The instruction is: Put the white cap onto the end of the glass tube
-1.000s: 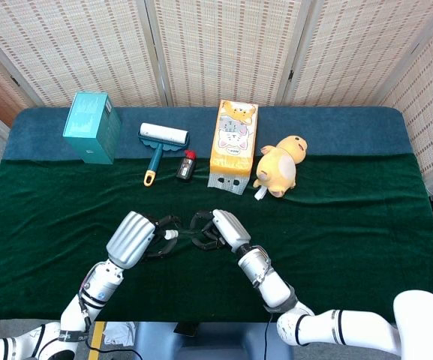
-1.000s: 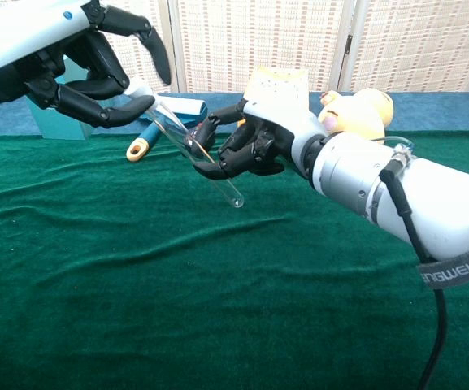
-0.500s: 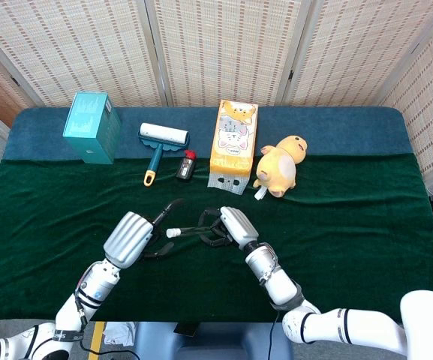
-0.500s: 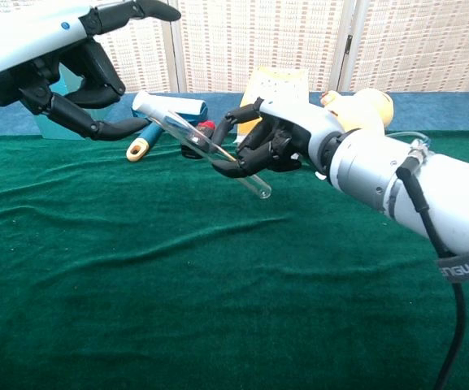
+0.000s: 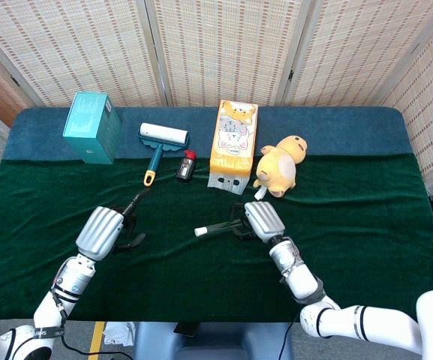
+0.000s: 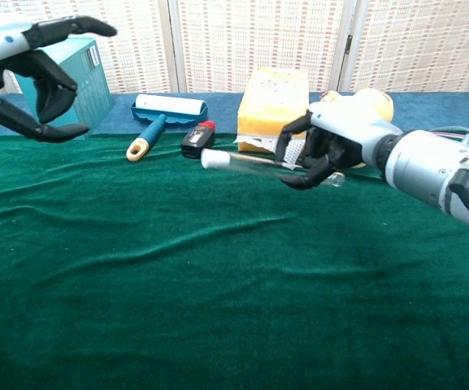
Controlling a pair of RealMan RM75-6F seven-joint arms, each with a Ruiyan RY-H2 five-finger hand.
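Chest view shows me the right hand (image 6: 319,154) clamped around the glass tube (image 6: 267,165), which lies nearly level above the green cloth, clear of it. The white cap (image 6: 212,158) sits on the tube's left end, so I judge the capping itself done. From the head view the tube hangs over the middle of the tabletop (image 5: 366,247), somewhat nearer the front edge than the back, with the capped end pointing toward my left side.

My left hand (image 6: 23,85) holds nothing; its fingers are spread apart and it floats well away from the tube, over the left part of the tabletop. What I think remains is only to check the cap is seated fully, which I cannot tell from these views, and perhaps to set the tube down.

Along the back edge stand a teal box (image 5: 92,126), a lint roller (image 5: 159,145), a yellow carton (image 5: 233,146) and a plush toy (image 5: 281,165).
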